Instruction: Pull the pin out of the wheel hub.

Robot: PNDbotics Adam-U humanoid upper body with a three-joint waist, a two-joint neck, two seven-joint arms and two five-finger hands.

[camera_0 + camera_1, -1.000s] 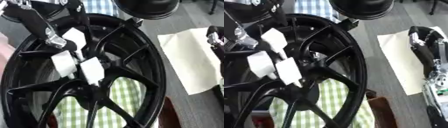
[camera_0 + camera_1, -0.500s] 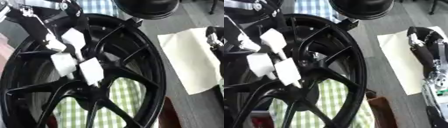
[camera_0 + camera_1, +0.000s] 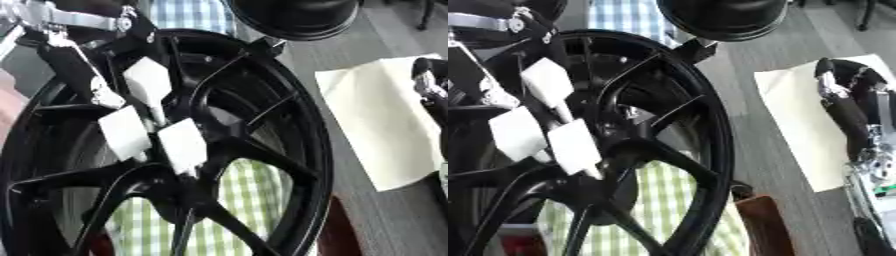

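Left eye view: the left hand has its black and silver fingers straight, over the black wheel hub near its centre. No idea where the pin is.

Right eye view: right hand over white paper, fingers relaxed, grasping nothing.

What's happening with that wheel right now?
A large black wheel hub stands over a green checked cloth. The robot's left hand reaches in from the upper left and sits beside the white blocks at the centre of the spokes, where the pin would be; the pin itself cannot be made out. The right hand rests idle at the right edge, over a sheet of white paper. A second dark round object sits beyond the hub.
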